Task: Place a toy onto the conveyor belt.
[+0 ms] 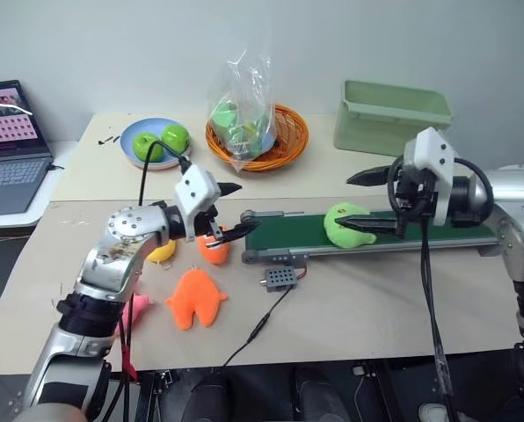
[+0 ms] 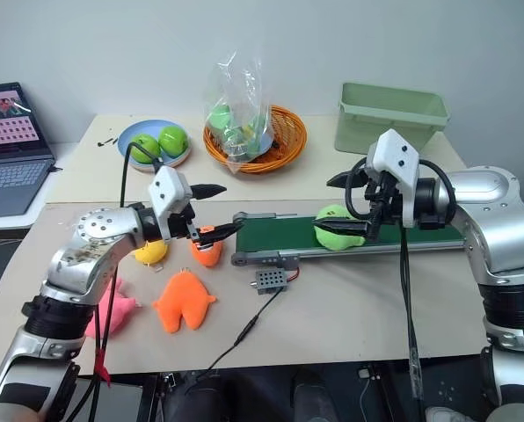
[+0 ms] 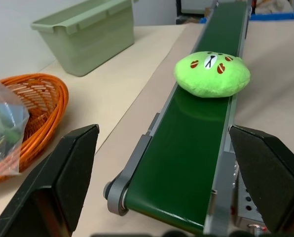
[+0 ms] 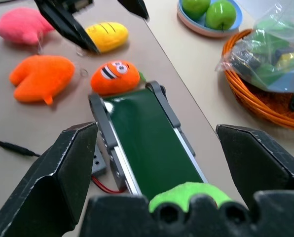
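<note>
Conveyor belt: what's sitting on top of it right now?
Only the lime-green toy lies on the conveyor belt, face up; the remaining belt surface is bare. The right gripper straddles the toy, hiding its far side.

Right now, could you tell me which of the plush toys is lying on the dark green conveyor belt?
The lime-green fuzzy plush blob; the orange, yellow and pink plush toys lie on the table.

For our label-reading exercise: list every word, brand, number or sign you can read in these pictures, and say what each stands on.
No readable text anywhere.
Laptop: its screen shows pink rows, too small to read.
Toy on the belt: a stitched face, no letters.
Orange plush: a face only, no words.
Bag in the basket: contents blurred, no legible print.
Grey box: holes, no marking visible.
</note>
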Robot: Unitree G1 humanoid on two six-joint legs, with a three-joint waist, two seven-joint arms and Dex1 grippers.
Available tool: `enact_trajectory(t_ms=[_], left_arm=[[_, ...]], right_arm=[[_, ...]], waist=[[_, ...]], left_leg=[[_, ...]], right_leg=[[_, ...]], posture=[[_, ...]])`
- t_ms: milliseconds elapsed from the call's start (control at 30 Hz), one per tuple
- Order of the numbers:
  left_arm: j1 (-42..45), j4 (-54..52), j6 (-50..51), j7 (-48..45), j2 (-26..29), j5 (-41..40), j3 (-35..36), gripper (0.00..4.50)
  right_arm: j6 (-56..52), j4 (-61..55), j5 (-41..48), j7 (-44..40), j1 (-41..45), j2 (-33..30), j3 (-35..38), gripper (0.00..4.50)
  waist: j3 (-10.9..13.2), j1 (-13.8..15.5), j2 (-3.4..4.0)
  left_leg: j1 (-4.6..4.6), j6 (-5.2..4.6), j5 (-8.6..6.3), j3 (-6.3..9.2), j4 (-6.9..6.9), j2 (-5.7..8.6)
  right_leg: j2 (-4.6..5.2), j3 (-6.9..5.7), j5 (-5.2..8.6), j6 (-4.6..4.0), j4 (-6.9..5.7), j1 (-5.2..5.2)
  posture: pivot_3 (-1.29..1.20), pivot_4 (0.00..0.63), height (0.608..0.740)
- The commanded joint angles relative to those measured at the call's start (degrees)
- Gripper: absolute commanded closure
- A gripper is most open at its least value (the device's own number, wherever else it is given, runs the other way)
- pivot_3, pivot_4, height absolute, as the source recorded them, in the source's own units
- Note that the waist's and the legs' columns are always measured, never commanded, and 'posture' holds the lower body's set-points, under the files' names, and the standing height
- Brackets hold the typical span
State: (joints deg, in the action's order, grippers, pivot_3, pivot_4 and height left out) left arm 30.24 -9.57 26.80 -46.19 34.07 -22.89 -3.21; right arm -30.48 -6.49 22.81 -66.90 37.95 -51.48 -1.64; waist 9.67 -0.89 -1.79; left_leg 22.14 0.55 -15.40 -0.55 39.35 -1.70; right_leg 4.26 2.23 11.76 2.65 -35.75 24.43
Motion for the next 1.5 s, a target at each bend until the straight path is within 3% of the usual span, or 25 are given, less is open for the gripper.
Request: enact_trajectory(t_ms=[33,200,567,1100,1500], left_arm=[[-0.03,-6.54,6.23,1.6,1.33,-6.57,7.05,0.01],[-2.15,-10.26,8.56,2.1,5.52,-5.46,8.13,0.01],[-2.87,-12.47,11.24,13.08,2.71,-3.0,9.22,0.01],[-4.84,-15.13,16.2,11.78,3.5,-10.87,13.75,0.01],[-5.93,-15.14,15.5,14.0,0.66,-12.58,14.66,0.01]], right_arm=[[1.87,0.62,1.32,-1.52,2.8,0.3,1.89,0.0],[2.6,2.71,2.04,-2.93,4.6,1.6,1.89,0.0],[4.38,5.27,0.47,-3.51,6.35,5.52,0.25,0.0],[5.87,8.64,-0.41,0.09,3.13,9.56,1.53,0.0],[5.31,7.83,0.85,4.25,0.35,12.04,2.86,0.0]], waist=[[0.0,0.03,0.0],[0.0,-0.1,0.0],[0.0,0.19,0.0],[0.0,0.12,-0.01],[0.0,0.13,0.0]], left_leg=[[0.0,0.0,0.0,0.0,0.0,0.0],[-0.02,0.0,0.0,0.0,0.0,-0.03],[0.0,0.0,0.0,0.0,0.0,0.01],[-0.02,0.0,0.0,0.0,0.0,0.01],[-0.01,0.01,0.0,0.0,0.0,0.02]], right_leg=[[0.0,0.0,0.0,0.0,-0.01,0.0],[-0.03,0.03,0.0,-0.01,-0.01,-0.01],[0.02,0.01,0.0,-0.02,-0.02,-0.03],[0.01,0.01,0.0,-0.02,-0.02,-0.03],[0.02,0.01,0.0,-0.02,-0.03,-0.03]], posture=[[0.0,0.15,0.74],[0.0,0.15,0.74],[0.0,0.15,0.74],[0.0,0.15,0.74],[0.0,0.15,0.74]])
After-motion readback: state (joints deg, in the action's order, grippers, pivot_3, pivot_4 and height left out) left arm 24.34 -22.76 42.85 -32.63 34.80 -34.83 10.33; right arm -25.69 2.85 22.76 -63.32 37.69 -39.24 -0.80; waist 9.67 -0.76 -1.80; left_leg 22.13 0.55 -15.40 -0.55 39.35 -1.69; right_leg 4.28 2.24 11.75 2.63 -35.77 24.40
